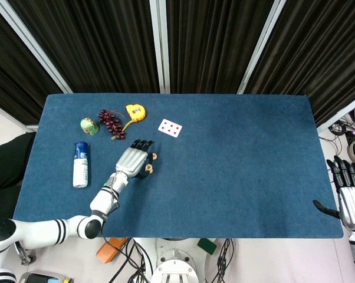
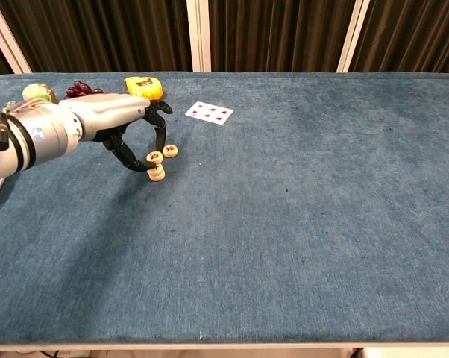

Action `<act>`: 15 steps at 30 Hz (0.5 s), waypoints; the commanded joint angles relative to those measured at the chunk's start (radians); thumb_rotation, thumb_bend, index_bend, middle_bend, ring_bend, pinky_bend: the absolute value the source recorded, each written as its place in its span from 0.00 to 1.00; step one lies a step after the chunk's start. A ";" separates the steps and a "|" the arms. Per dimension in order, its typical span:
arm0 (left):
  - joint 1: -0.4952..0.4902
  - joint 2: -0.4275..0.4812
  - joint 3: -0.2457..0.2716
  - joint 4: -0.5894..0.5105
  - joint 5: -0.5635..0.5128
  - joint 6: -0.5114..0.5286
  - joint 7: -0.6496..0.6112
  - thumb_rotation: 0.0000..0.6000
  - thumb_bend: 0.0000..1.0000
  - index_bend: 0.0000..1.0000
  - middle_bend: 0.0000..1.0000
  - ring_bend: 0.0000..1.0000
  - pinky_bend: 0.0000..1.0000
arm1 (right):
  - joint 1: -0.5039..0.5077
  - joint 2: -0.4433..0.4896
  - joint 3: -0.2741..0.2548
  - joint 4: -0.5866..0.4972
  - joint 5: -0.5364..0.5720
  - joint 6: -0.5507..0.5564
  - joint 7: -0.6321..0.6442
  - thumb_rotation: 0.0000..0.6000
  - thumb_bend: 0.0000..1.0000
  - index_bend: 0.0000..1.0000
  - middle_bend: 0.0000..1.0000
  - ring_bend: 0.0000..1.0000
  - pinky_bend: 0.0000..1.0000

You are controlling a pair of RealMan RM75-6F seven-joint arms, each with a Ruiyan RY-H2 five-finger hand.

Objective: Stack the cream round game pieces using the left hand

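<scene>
On the blue bench, the left hand pinched a cream piece directly above another, apparently mid-stack, with a third piece just beside them left to add.

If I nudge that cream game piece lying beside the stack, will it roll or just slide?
The loose cream game piece lies flat on its face, so it will probably slide, not roll. The blue table cloth looks napped, likely dragging it. It looks stiff and light.

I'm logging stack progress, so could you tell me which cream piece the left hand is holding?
The piece pinched above another one; the third lies free, nearer the card.
</scene>
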 commanded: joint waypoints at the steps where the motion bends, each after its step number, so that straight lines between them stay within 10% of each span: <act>1: -0.001 -0.001 0.006 0.000 0.000 0.005 0.002 1.00 0.35 0.47 0.01 0.00 0.00 | 0.000 0.000 0.000 0.000 -0.001 0.000 0.001 1.00 0.17 0.00 0.04 0.00 0.00; 15: -0.005 0.001 0.027 0.006 -0.013 0.016 0.004 1.00 0.34 0.44 0.01 0.00 0.00 | 0.000 0.000 0.001 -0.001 -0.001 -0.001 -0.002 1.00 0.17 0.00 0.04 0.00 0.00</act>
